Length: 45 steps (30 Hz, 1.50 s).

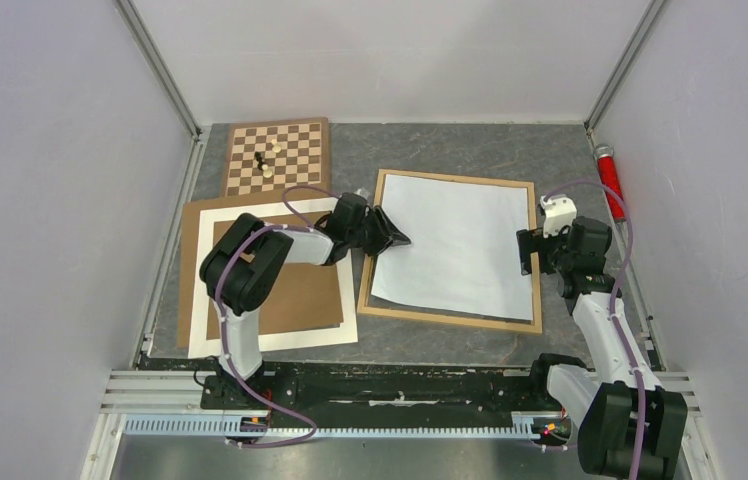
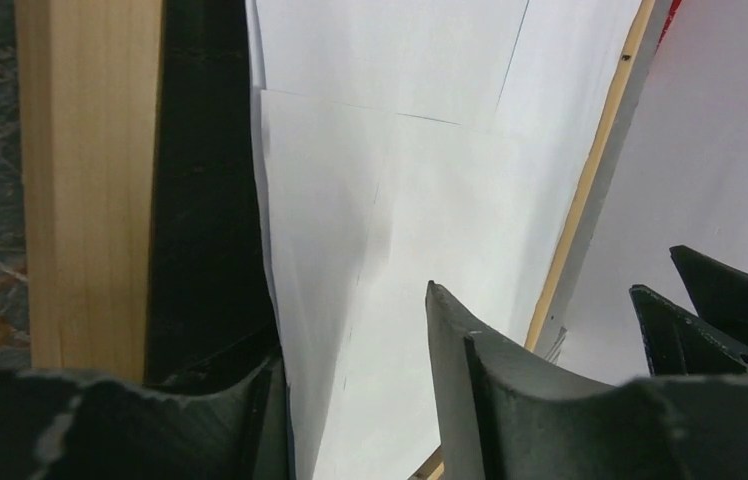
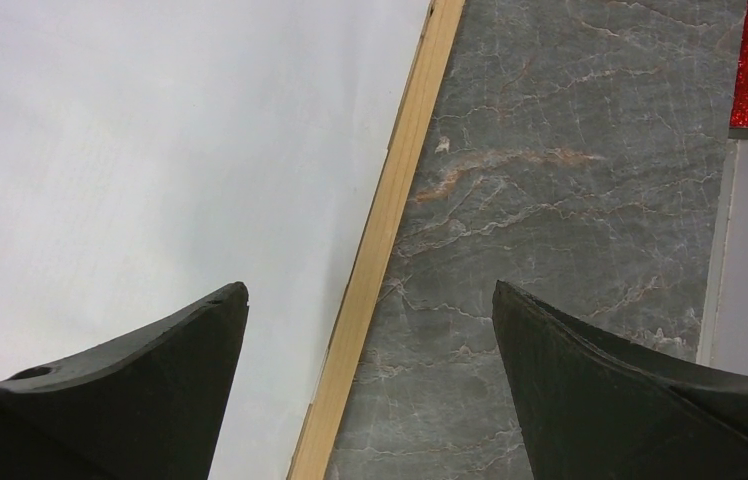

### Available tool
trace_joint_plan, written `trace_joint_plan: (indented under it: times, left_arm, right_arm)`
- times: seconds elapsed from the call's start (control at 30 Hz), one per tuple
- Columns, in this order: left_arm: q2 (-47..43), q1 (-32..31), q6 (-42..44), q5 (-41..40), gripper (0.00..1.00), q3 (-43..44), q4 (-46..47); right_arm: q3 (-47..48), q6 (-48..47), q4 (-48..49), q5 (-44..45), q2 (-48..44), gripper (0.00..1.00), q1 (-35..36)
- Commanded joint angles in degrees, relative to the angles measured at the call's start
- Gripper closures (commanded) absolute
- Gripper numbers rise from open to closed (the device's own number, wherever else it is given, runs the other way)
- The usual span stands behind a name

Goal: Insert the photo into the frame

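Note:
The frame (image 1: 450,317) of light wood lies flat at centre right, its rails also showing in the left wrist view (image 2: 90,180) and the right wrist view (image 3: 380,240). A white sheet (image 1: 455,245) lies inside it, slightly askew. The photo's printed side shows nowhere, and I cannot tell whether this sheet is its back. My left gripper (image 1: 398,238) is at the frame's left rail. It (image 2: 355,330) is open, with the sheet's raised left edge (image 2: 280,250) against one finger and clear of the other. My right gripper (image 1: 527,250) stands wide open over the right rail, straddling it (image 3: 370,290), with nothing in it.
A chessboard (image 1: 278,155) with a few pieces (image 1: 263,163) lies at the back left. A white mat (image 1: 205,290) carrying a brown backing board (image 1: 300,300) lies under the left arm. A red glittery cylinder (image 1: 609,180) rests by the right wall. White walls close three sides.

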Motion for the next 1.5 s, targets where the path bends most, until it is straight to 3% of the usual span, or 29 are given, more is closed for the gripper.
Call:
trace_joint_plan:
  times: [0.0, 0.33, 0.93, 1.1, 1.23, 1.47]
  left_arm:
    - [-4.1, -0.3, 6.4, -4.9, 0.47, 2.1, -9.6]
    - [-10.9, -0.1, 12.4, -8.7, 0.34, 4.3, -19.8]
    - [-20.2, 0.4, 34.1, -15.4, 0.33, 2.2, -29.7]
    - [-21.0, 0.4, 43.6, -14.0, 0.34, 2.4, -34.5]
    - [-23.1, 0.4, 50.9, -14.9, 0.34, 1.1, -37.3]
    - [-25.5, -1.3, 57.9, -13.5, 0.34, -0.5, -38.6]
  right_arm:
    - [-0.3, -0.7, 1.9, -1.3, 0.1, 0.05, -0.3]
    - [-0.2, -1.0, 1.8, -1.9, 0.1, 0.04, -0.3]
    - [-0.1, -4.2, 4.2, -9.2, 3.2, 0.01, 1.1]
    - [-0.1, -6.5, 7.2, -9.8, 7.1, 0.04, 8.4]
    - [0.7, -9.2, 10.0, -8.3, 10.7, 0.05, 18.2]
    - [1.4, -15.1, 7.9, -12.6, 15.3, 0.08, 23.0]
